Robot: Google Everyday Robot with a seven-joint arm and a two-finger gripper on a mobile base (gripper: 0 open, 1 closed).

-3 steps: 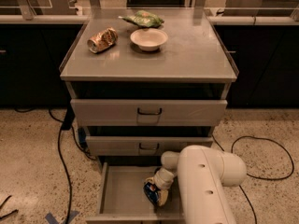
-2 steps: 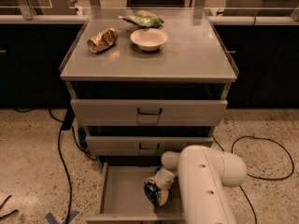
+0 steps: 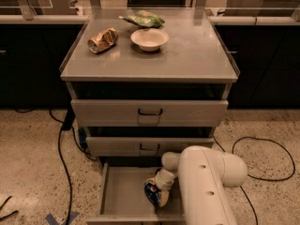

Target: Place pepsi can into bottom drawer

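The bottom drawer (image 3: 119,196) is pulled open at the foot of the cabinet, its grey floor showing. The pepsi can (image 3: 151,194), blue with a round logo, is inside the drawer near its middle, tilted. My gripper (image 3: 157,194) reaches down into the drawer from the white arm (image 3: 206,182) and is at the can, with a finger on either side of it. The lower part of the can and the fingertips are partly hidden by the arm.
On the cabinet top lie a gold-brown can (image 3: 102,40) on its side, a white bowl (image 3: 149,39) and a green bag (image 3: 143,18). Two shut drawer fronts (image 3: 150,112) sit above the open drawer. Black cables (image 3: 63,144) run over the speckled floor on both sides.
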